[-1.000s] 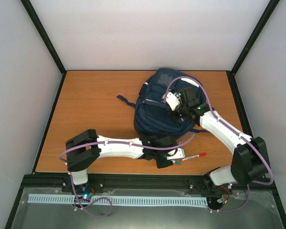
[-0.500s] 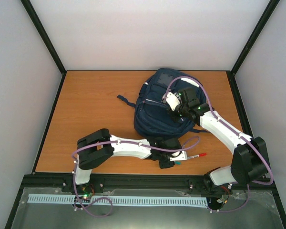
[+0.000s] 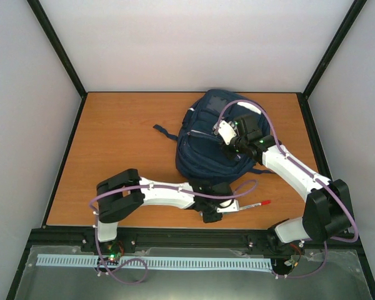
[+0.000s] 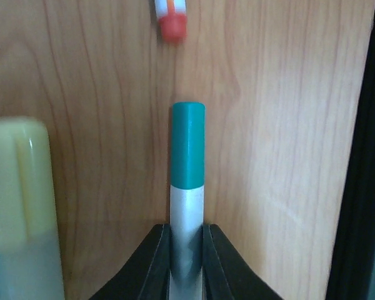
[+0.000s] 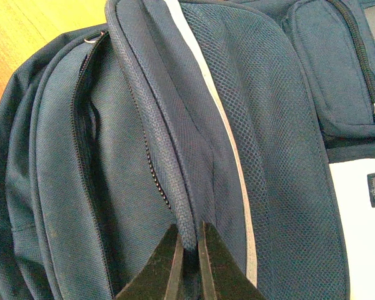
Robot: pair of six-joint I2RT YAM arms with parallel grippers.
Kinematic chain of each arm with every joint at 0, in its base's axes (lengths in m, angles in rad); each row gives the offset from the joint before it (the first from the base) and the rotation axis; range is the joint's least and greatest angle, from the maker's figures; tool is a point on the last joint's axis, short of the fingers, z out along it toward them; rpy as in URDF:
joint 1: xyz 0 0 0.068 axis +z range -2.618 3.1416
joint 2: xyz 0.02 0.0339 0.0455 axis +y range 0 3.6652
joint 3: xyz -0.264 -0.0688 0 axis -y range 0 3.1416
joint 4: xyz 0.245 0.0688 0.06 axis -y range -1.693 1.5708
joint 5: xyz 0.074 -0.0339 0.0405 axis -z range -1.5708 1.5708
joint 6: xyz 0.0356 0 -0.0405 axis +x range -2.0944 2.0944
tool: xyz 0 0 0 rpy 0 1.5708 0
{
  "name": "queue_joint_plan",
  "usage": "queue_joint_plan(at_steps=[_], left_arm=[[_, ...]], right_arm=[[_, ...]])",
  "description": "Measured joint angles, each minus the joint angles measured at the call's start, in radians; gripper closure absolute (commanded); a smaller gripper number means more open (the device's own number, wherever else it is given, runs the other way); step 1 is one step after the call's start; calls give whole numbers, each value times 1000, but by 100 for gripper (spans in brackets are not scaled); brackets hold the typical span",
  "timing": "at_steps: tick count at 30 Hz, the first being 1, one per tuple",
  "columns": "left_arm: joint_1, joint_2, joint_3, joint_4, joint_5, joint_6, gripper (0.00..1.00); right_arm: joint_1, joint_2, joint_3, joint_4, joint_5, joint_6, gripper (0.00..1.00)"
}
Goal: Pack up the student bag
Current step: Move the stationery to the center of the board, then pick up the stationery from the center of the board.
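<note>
Lying at 1 o'clock on the table (image 3: 119,144): the student bag (image 3: 203,153), big and dark blue. Pinched shut on a raised fold (image 5: 169,144) of the bag with the right gripper (image 5: 187,240), just beside a zip (image 5: 81,125), seemingly open. Down at 5 o'clock, near the front edge: closed snugly on the silver body of the teal pen (image 4: 187,144) with the left gripper (image 4: 187,234), touched on both sides by the jaws, with the teal cap pointing to 3 o'clock. Lying just past the cap at 3 o'clock, not touching: a red pen (image 4: 172,22). Resting close by at 12 o'clock: a yellow marker (image 4: 19,187).

Probably picking up the teal pen to put in the bag. Squeeze firmly first to stop any slipping. Lift straight up, slowly, without bumping the marker or the red pen. Carry toward 12 o'clock, up over the bag. Hold the fold high with the right gripper to leave a wide gap. Aim the cap end into the gap, push well inside, then let go. Watch out for rolling off the fabric.
</note>
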Motion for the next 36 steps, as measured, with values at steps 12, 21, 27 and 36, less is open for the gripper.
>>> queue_joint_plan(at_steps=[12, 21, 27, 36], left_arm=[[0, -189, -212, -96, -53, -186, 71], [-2, -156, -151, -216, -90, -289, 76], [-3, -112, -93, -276, -95, -301, 87], [-5, -107, -77, -296, -101, -309, 95]], right_arm=[[-1, 0, 0, 0, -4, 0, 97], [-1, 0, 0, 0, -5, 0, 97], [-7, 0, 0, 0, -11, 0, 97], [-7, 0, 0, 0, -14, 0, 97]])
